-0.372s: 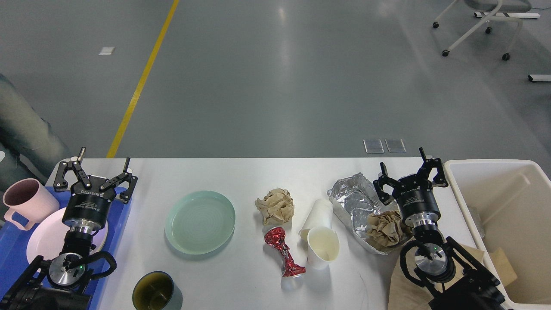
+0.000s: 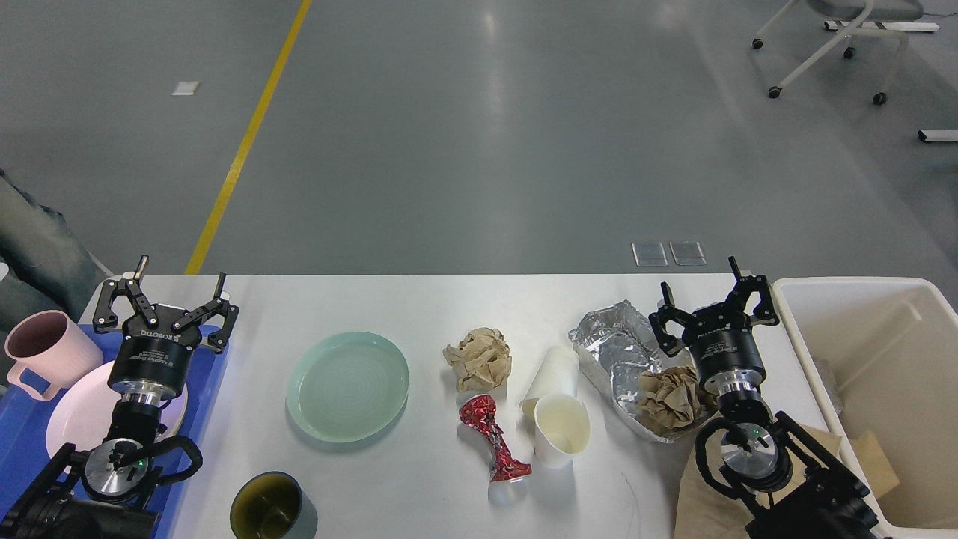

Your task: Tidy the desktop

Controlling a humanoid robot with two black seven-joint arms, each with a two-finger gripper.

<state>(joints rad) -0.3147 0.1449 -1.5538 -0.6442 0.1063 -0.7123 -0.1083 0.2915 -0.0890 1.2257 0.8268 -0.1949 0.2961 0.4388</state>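
The white desktop (image 2: 419, 299) fills the lower half of the head view. On it lie a pale green plate (image 2: 348, 385), a crumpled brown paper ball (image 2: 479, 357), a crushed red can (image 2: 494, 442), two white paper cups (image 2: 557, 419) and a foil tray (image 2: 621, 352) holding a second paper ball (image 2: 670, 397). A dark mug (image 2: 271, 507) stands at the front edge. My left gripper (image 2: 179, 278) is open above the blue tray's far corner. My right gripper (image 2: 700, 275) is open just right of the foil tray, holding nothing.
A blue tray (image 2: 15, 449) at the left holds a pink mug (image 2: 41, 352) and a white plate (image 2: 75, 415). A cream bin (image 2: 861, 288) stands at the right with brown paper inside. A person's leg (image 2: 37, 247) is at the left edge.
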